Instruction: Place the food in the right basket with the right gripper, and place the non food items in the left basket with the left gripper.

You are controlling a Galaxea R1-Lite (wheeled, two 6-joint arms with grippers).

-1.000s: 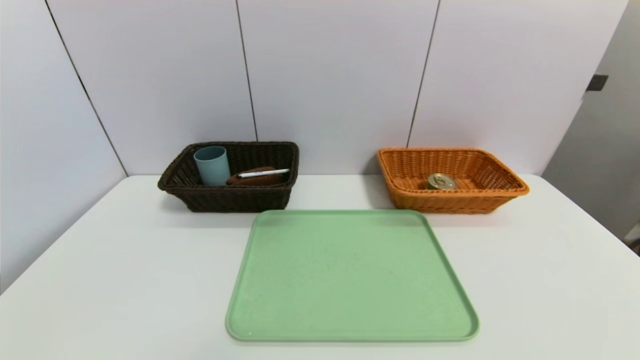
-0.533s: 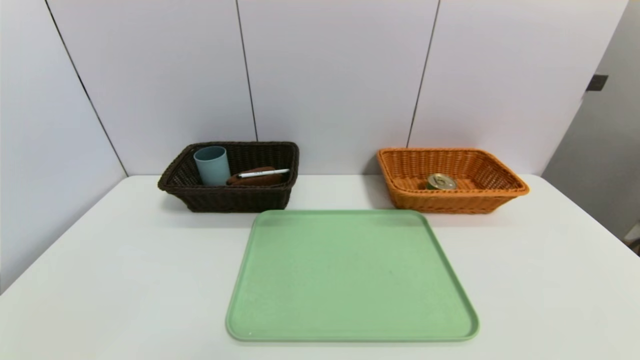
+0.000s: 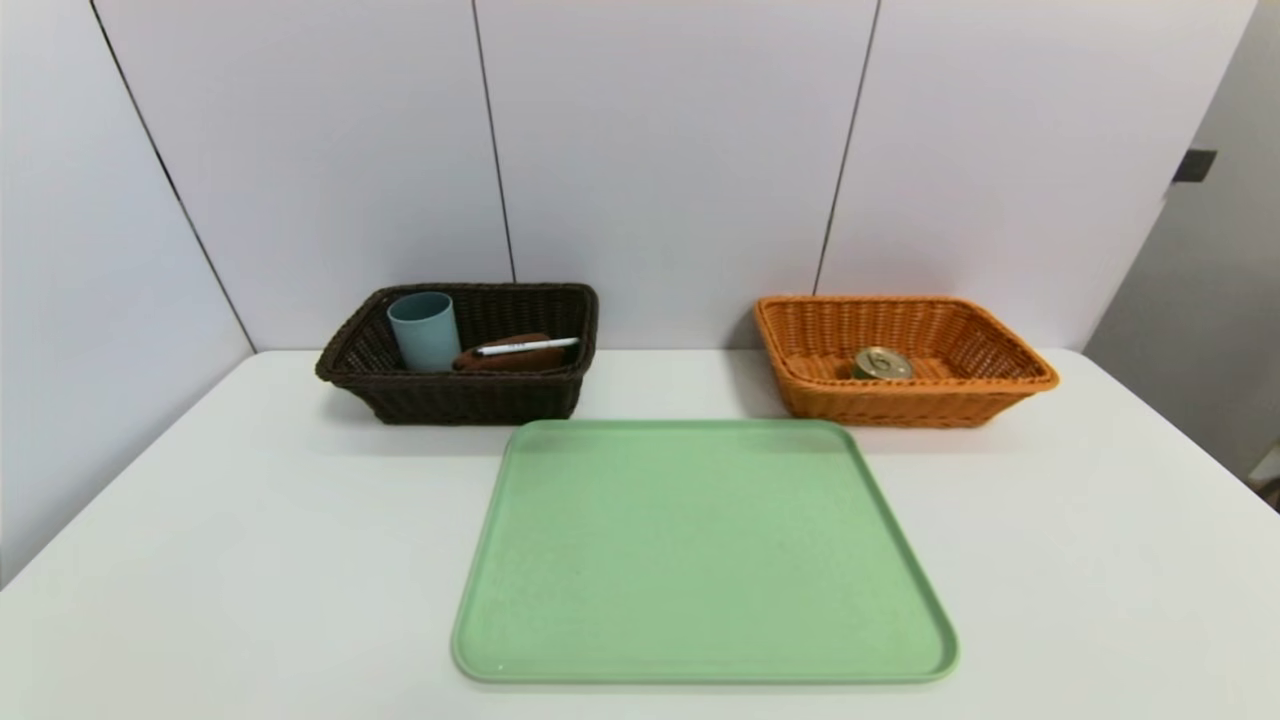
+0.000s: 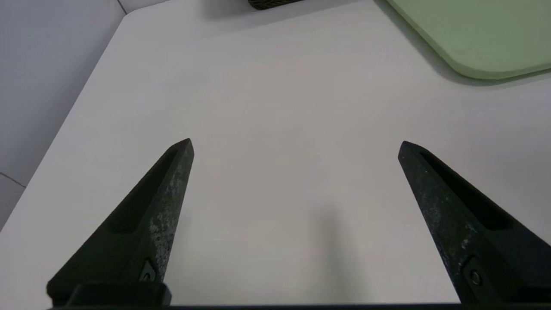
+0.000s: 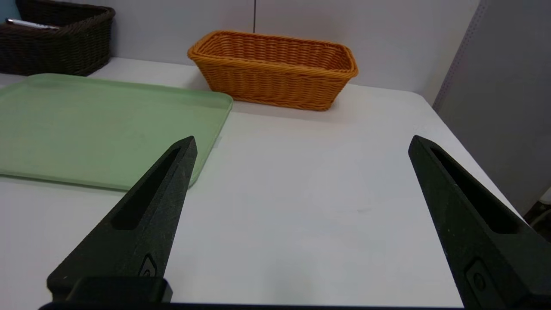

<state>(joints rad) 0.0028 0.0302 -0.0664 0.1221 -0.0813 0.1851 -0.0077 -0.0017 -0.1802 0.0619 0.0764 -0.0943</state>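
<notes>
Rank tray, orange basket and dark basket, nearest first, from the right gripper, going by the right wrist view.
From the right gripper, open in front of the orange basket:
1. Tray, its near corner just to the left.
2. Orange basket, straight ahead at the back.
3. Dark basket, back left beyond the tray.

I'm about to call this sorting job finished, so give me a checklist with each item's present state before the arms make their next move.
1. Tin can inside the orange basket: ok.
2. Cup, pen and brown cloth inside the dark basket: ok.
3. Green tray free of items left to sort: ok.
4. Left claw open, nothing in it, over the table: ok.
5. Right claw open, nothing in it, over the table: ok.
6. Nothing hidden behind the baskets' front walls: cannot tell.
</notes>
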